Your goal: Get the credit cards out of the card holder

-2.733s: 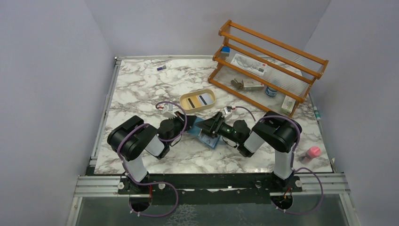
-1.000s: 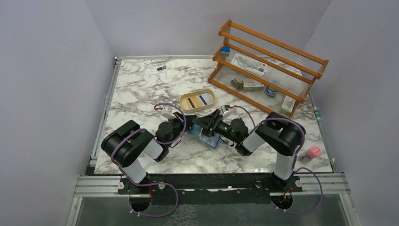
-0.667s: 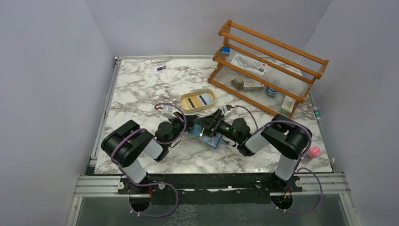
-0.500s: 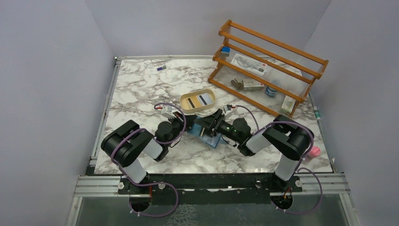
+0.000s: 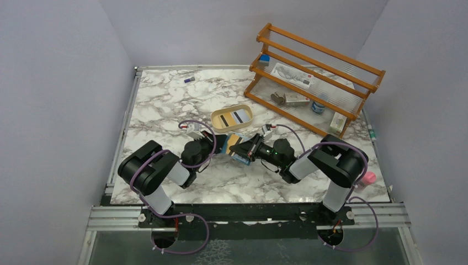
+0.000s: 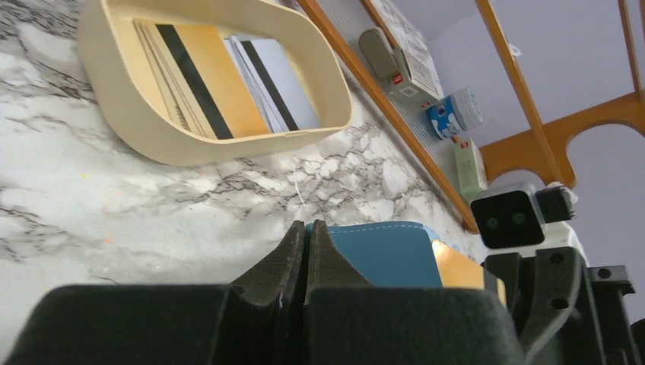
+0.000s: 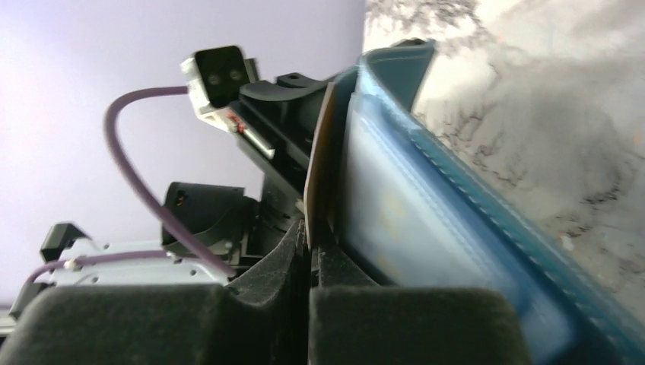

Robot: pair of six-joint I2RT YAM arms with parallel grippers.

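The teal card holder (image 5: 224, 146) is held up off the marble between the two arms. My left gripper (image 6: 306, 226) is shut on its stitched edge (image 6: 384, 255). A yellow credit card (image 5: 236, 139) sticks partly out of the holder, and my right gripper (image 7: 309, 228) is shut on that card's thin edge (image 7: 320, 152). In the right wrist view the holder's lighter blue inside (image 7: 395, 217) lies just to the right of the card. In the left wrist view the same card (image 6: 464, 268) shows past the holder. More credit cards (image 6: 205, 80), one yellow with a dark stripe, lie in the tan tray.
The tan oval tray (image 5: 216, 119) stands just behind the grippers. A wooden rack (image 5: 312, 74) with small boxes fills the back right. A pink object (image 5: 366, 179) lies at the right edge and a small purple item (image 5: 189, 80) at the back.
My right gripper has shut on the yellow card, which now shows outside the holder. The holder has tipped up between the grippers. The left gripper stays shut.
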